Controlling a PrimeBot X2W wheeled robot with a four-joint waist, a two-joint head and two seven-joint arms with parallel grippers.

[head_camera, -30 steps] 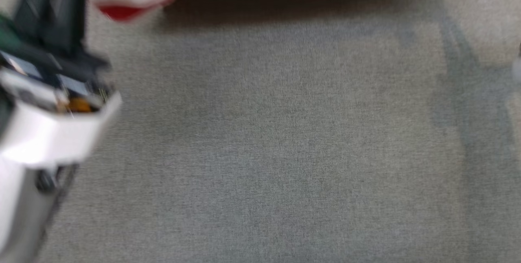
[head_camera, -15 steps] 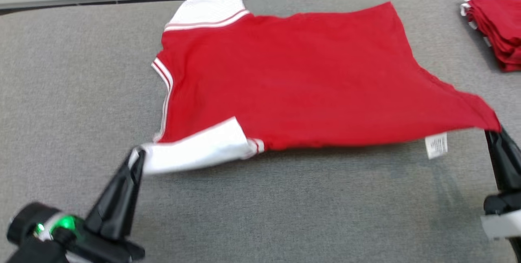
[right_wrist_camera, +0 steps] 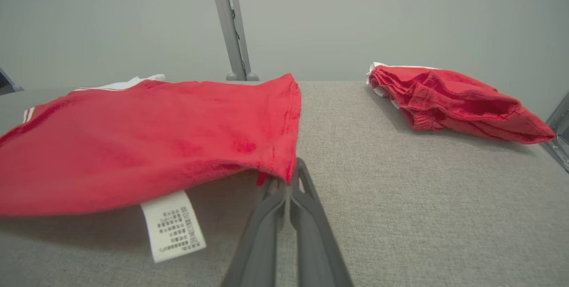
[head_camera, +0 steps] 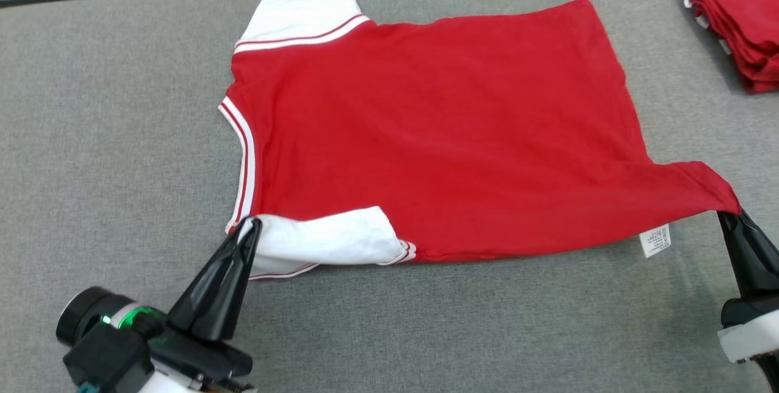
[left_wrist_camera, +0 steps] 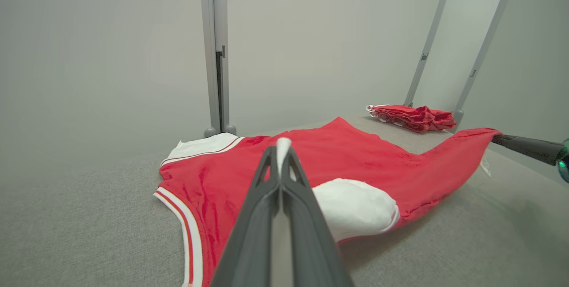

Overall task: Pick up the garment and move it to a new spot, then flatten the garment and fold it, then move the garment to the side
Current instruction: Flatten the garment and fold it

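Observation:
The garment (head_camera: pixel 438 131) is a red T-shirt with white sleeves, spread over the grey table top (head_camera: pixel 109 107) with its collar side to the left. My left gripper (head_camera: pixel 248 226) is shut on the near white sleeve, which folds over the red body (left_wrist_camera: pixel 351 205). At the right, my right gripper (head_camera: pixel 729 215) is shut on the near hem corner and holds it slightly off the surface. A white care label (head_camera: pixel 655 241) hangs from the hem beside it, also seen from below as the label (right_wrist_camera: pixel 172 225). The shirt's near edge is lifted in the right wrist view.
A pile of folded red garments (head_camera: pixel 739 19) sits at the far right corner of the table, and the same pile (right_wrist_camera: pixel 453 100) lies beyond my right gripper. Grey wall panels and a vertical metal post (left_wrist_camera: pixel 215 51) stand behind the table's far edge.
The head camera has swung up from bare table to the whole shirt. Since half a second ago the shirt has settled lower and flatter, with both grippers still holding its near edge.

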